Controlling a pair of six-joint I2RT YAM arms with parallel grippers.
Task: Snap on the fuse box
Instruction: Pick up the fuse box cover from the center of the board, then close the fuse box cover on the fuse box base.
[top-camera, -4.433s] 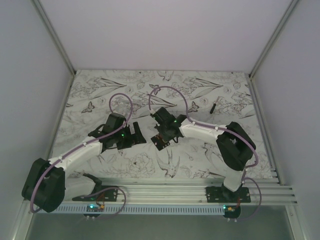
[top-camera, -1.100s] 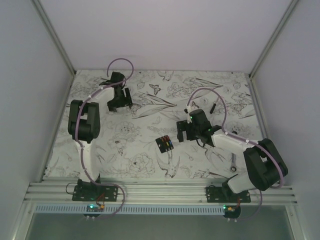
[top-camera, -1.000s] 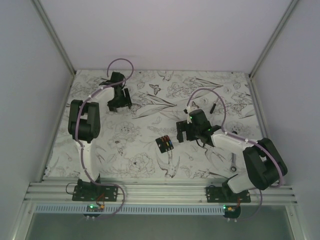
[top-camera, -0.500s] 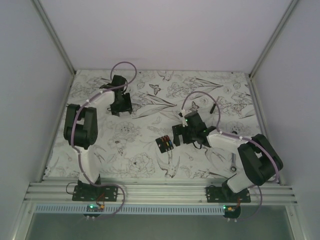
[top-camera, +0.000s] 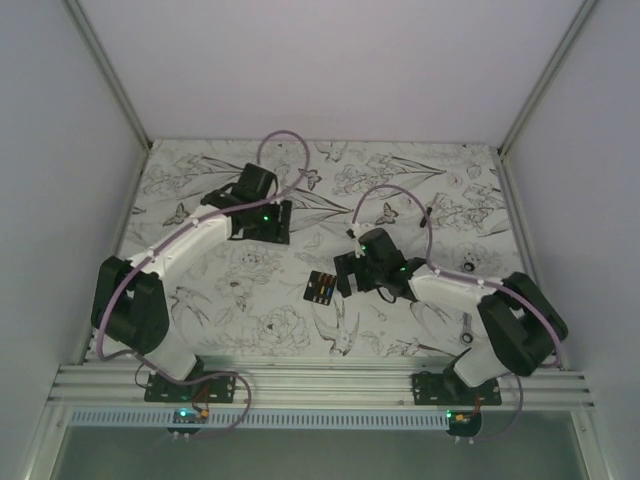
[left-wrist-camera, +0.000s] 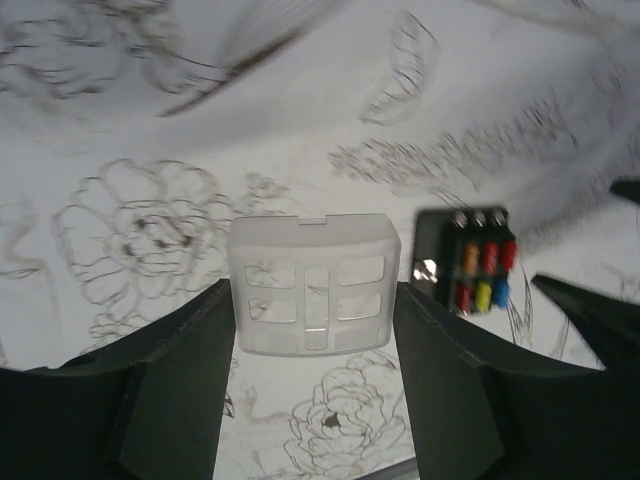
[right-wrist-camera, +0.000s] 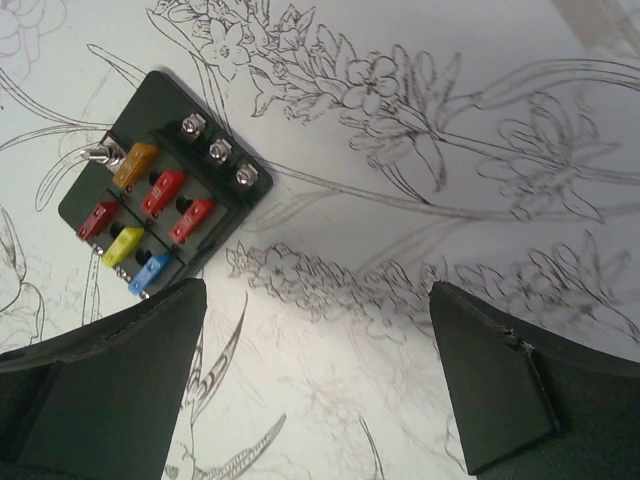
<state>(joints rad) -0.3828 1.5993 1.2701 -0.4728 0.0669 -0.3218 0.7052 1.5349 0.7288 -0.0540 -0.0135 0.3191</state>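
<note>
Fuse box (top-camera: 321, 288) lies flat on the floral counter (top-camera: 420, 180), near its middle. Left tool (left-wrist-camera: 314, 305) is clenched on a pale clear cover (left-wrist-camera: 313, 270). Right tool (right-wrist-camera: 318, 292) gapes empty just beside the box, whose red, orange, yellow and blue fuses (right-wrist-camera: 165, 192) face up.

I find both arms alike. The left arm (top-camera: 190, 240) and right arm (top-camera: 452, 283) have white link shells between bulky black joint housings. A mauve cable (top-camera: 285, 140) is strapped along each arm and loops free near the wrist. I note green lights on the wrists. The left fingers (left-wrist-camera: 170, 390) and right fingers (right-wrist-camera: 100, 370) are dark matte wedges. The base plates (top-camera: 450, 388) are black.
</note>
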